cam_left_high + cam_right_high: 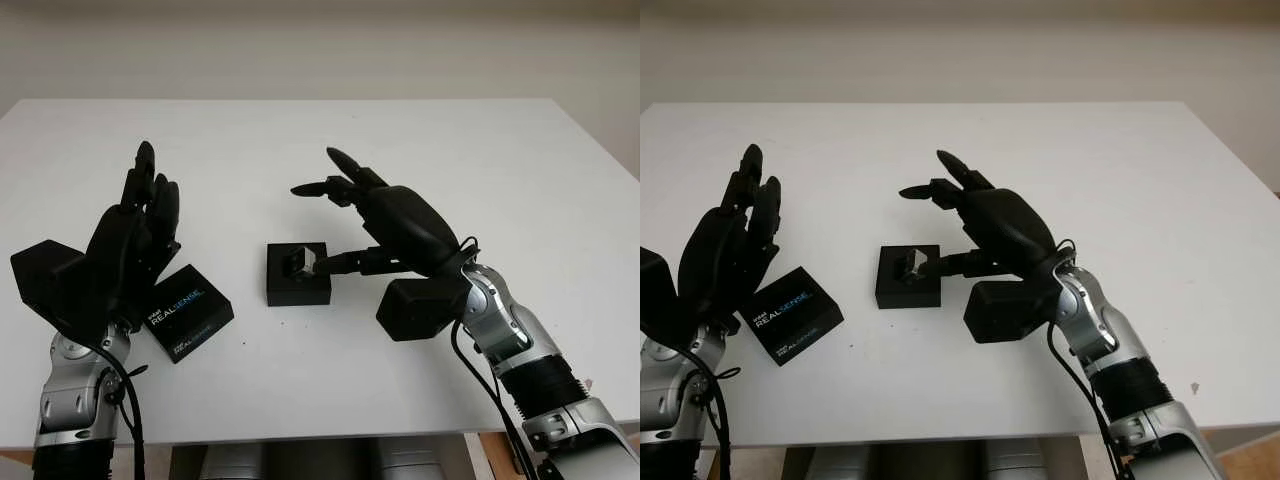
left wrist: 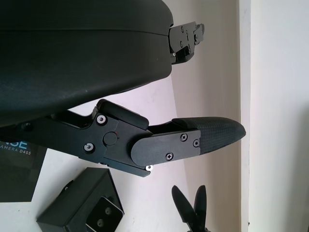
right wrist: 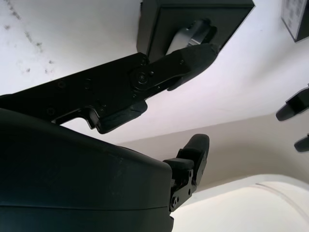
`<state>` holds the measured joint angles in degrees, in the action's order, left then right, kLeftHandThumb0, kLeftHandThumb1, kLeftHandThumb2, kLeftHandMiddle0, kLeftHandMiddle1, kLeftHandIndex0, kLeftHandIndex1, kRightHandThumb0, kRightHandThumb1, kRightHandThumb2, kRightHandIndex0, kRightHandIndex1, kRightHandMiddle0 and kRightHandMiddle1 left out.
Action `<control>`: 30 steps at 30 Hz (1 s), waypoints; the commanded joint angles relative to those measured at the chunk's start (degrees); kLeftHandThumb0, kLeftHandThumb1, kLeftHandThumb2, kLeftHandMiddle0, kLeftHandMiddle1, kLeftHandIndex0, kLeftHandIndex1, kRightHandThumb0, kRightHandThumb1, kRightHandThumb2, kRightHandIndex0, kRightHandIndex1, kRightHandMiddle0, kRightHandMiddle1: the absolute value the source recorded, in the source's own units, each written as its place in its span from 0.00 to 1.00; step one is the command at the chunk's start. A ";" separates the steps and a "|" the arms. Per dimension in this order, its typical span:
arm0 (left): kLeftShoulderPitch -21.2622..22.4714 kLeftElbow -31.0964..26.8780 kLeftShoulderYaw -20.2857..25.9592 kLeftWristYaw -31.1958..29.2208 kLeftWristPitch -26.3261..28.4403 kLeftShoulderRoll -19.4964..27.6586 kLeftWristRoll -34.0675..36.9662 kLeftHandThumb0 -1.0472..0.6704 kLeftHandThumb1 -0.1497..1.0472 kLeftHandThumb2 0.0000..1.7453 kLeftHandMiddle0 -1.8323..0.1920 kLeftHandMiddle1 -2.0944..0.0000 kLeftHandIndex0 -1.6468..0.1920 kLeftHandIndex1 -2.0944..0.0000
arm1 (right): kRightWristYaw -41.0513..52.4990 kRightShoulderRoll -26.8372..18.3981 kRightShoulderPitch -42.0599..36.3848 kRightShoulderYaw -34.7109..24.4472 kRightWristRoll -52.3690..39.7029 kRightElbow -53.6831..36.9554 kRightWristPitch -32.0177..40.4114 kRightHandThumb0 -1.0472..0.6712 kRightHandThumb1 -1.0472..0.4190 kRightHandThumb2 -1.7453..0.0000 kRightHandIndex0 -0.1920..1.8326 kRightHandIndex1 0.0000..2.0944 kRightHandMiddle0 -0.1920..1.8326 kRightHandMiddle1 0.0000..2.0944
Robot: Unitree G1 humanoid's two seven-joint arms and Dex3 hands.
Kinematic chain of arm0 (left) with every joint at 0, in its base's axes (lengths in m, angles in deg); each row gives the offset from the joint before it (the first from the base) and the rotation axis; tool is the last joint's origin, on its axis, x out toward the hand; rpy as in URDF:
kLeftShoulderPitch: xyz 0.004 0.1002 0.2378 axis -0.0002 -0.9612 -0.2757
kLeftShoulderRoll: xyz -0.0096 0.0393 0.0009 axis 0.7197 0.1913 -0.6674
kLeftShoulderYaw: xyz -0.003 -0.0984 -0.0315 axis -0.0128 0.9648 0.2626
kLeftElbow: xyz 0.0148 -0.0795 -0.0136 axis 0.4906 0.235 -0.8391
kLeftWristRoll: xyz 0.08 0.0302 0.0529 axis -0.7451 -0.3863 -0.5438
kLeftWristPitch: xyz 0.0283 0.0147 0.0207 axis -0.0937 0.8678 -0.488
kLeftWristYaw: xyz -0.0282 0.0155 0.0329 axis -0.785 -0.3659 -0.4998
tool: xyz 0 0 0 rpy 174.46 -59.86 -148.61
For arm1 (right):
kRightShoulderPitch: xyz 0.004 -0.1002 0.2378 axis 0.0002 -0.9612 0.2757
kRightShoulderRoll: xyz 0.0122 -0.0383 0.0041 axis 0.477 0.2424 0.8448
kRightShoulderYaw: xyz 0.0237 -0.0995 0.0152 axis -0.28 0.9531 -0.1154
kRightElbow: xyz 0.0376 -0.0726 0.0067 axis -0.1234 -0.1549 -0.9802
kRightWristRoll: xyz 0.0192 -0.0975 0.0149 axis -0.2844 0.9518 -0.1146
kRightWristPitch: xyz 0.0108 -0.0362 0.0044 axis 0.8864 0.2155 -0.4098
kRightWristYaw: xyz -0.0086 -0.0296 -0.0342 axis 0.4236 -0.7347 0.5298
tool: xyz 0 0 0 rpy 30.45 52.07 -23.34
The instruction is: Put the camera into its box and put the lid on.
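A small black box stands open at the middle of the white table. The silver camera sits inside it, also visible in the right wrist view as camera within the box. My right hand hovers just right of the box, open; its thumb reaches to the camera's side while the other fingers point up and away. The black lid, printed REALSENSE, lies flat left of the box. My left hand is raised over the lid's far left side, open and holding nothing.
The table's front edge runs close below both arms. Bare table surface stretches behind and to the right of the box. The left wrist view shows the box and a corner of the lid.
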<state>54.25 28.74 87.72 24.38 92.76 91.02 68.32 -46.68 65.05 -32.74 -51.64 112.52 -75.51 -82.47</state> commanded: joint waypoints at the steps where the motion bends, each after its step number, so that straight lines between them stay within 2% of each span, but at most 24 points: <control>1: -0.23 -1.12 0.09 0.38 -0.40 -0.15 0.09 0.20 1.00 0.32 1.00 1.00 1.00 1.00 | 0.10 -0.45 -0.09 0.94 1.67 -2.96 0.94 0.15 0.04 0.96 0.15 0.05 0.22 0.29; 5: -0.54 -1.37 -0.12 0.17 -0.44 -0.27 0.28 0.20 1.00 0.33 1.00 1.00 1.00 1.00 | 0.34 0.25 -0.60 2.40 4.64 -6.48 3.32 0.12 0.03 0.97 0.16 0.05 0.22 0.30; 16: -1.16 -1.49 -0.17 -0.23 -0.90 -0.31 0.59 0.20 1.00 0.33 1.00 1.00 1.00 1.00 | 1.25 1.58 -0.65 6.56 11.00 -8.23 9.69 0.08 0.01 0.97 0.18 0.04 0.19 0.33; 30: -1.31 -1.16 -0.17 0.02 -0.89 -0.54 0.82 0.21 1.00 0.33 1.00 1.00 1.00 1.00 | -8.38 1.83 0.59 10.30 18.82 -2.03 11.18 0.12 0.04 0.97 0.22 0.05 0.24 0.35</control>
<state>53.06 28.68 87.56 24.41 92.44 90.62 68.96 -54.04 66.72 -33.56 -41.35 130.97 -78.09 -71.51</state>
